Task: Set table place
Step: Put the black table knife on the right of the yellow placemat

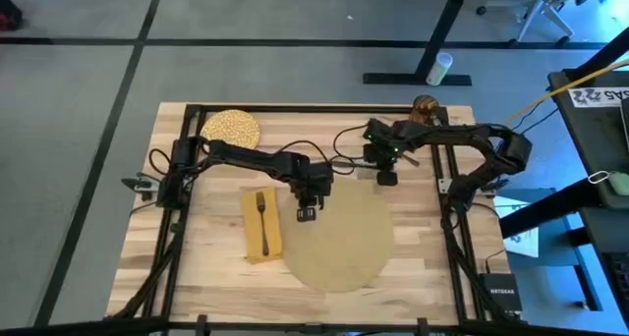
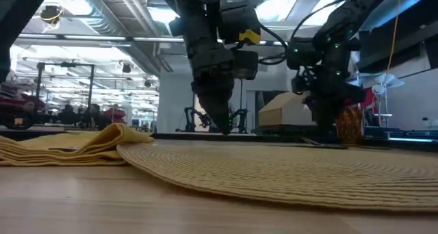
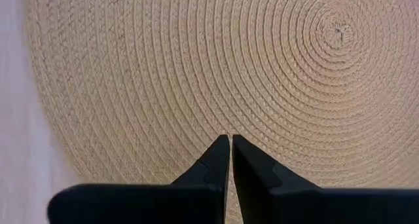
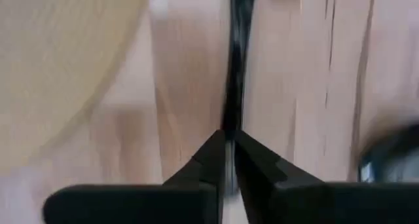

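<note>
The round tan placemat (image 1: 344, 243) lies right of the table's middle. Left of it is the mustard napkin (image 1: 262, 223), with a dark fork (image 1: 261, 216) lying on it. A speckled plate (image 1: 231, 128) rests at the far left and an amber glass (image 1: 425, 105) at the far right. My left gripper (image 3: 230, 140) is shut and holds nothing; it stands just above the placemat's left part (image 3: 196, 67). My right gripper (image 4: 229, 137), just beyond the placemat's far edge (image 1: 378, 184), is shut on a thin dark piece of cutlery (image 4: 237, 60). My right gripper pinches the thin dark piece of cutlery between its two fingertips, at the stem (image 4: 229, 122) right beside them. The fingers come from above, pointing down. The piece runs on away from the fingers over the wood. Blur hides which piece it is and whether it is lifted.
Black rails (image 1: 447, 169) frame the table on all sides. Another dark object (image 4: 393, 155) shows blurred on the wood near my right gripper. Bare wood (image 1: 197, 267) lies near the front left corner.
</note>
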{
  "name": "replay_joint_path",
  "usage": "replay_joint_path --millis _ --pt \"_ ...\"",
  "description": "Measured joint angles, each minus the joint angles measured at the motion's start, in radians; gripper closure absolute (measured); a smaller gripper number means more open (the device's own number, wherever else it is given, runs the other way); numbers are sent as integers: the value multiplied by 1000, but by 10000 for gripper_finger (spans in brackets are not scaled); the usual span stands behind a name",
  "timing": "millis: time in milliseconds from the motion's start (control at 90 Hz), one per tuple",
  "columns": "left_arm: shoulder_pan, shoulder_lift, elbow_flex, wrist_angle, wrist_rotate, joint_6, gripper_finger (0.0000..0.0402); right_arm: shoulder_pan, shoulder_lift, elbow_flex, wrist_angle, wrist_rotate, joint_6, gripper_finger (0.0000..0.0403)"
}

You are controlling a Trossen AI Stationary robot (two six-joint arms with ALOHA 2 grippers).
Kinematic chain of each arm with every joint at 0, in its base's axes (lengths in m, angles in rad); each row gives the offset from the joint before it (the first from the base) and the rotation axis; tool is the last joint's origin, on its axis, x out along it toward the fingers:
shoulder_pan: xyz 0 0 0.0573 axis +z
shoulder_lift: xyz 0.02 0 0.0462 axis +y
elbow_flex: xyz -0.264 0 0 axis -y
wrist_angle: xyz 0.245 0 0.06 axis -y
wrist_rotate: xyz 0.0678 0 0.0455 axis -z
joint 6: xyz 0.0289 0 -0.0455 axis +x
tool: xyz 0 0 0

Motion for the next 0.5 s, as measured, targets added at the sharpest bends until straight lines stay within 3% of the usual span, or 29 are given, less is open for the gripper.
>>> replay_joint_path --millis 311,500 --pt "0 0 0 0 0 -2 400 -59 0 -76 34 14 -14 346" --pt "0 0 0 -1 0 -2 400 -85 -6 -138 109 -58 -14 324"
